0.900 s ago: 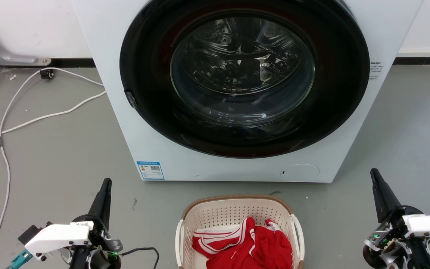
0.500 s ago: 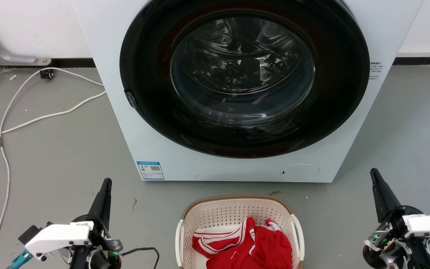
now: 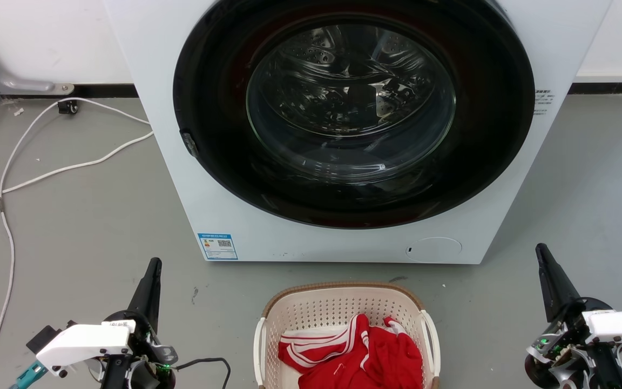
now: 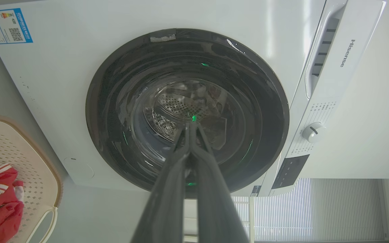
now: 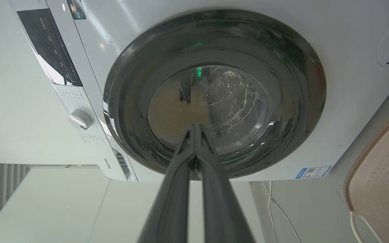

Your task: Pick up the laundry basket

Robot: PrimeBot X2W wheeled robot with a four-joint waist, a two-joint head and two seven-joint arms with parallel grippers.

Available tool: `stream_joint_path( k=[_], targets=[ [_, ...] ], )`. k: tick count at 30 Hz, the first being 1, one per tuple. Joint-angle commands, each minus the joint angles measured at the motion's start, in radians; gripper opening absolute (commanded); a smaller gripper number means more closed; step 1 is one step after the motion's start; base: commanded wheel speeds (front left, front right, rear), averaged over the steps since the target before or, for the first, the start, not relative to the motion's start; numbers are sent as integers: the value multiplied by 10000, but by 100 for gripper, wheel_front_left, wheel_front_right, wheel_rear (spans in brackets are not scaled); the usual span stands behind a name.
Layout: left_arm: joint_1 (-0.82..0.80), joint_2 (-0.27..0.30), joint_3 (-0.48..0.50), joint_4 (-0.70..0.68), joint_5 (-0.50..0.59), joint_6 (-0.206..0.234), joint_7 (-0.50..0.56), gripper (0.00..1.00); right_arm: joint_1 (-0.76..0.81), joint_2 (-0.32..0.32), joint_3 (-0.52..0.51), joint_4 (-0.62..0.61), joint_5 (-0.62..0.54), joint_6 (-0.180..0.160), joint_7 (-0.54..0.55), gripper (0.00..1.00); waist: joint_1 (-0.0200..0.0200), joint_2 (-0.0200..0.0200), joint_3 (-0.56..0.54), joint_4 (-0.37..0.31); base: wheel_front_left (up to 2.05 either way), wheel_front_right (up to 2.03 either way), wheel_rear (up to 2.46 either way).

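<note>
The laundry basket (image 3: pixel 319 309), cream perforated plastic with a brown woven-look rim and white side handles, sits on the grey floor at the bottom middle of the head view, holding red-and-white clothing (image 3: pixel 362 356). Part of the laundry basket (image 4: pixel 29 162) shows at the lower left of the left wrist view, and the laundry basket (image 5: pixel 380 175) also appears at the right edge of the right wrist view. My left gripper (image 3: pixel 154 263) is shut and empty, well left of the basket. My right gripper (image 3: pixel 540 248) is shut and empty, well to its right. Both point toward the washer.
A white front-loading washing machine (image 3: pixel 192 205) with a closed dark round door (image 3: pixel 353 116) stands directly behind the basket. White cables (image 3: pixel 46 173) trail over the floor at the left. Bare grey floor lies on both sides of the basket.
</note>
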Motion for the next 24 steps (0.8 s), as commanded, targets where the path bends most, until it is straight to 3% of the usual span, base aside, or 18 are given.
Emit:
stream_joint_path(
  k=[1,11,12,24],
  targets=[
    [-102,-5,38,15,35,-21,19,0,-113,22,-14,9,-58,0,20,0,0,0,0,0,0,0,0],
    [-102,-12,43,14,27,-21,29,0,-114,24,-18,9,-62,0,24,0,0,0,0,0,0,0,0],
    [-1,-4,9,-1,31,0,-4,100,0,2,-2,-3,-4,0,-2,100,0,0,0,0,0,0,0],
    [403,-45,-340,-79,413,2,-560,100,488,33,171,-154,-371,-1,-560,100,0,0,-34,-2,0,0,0]
  ],
)
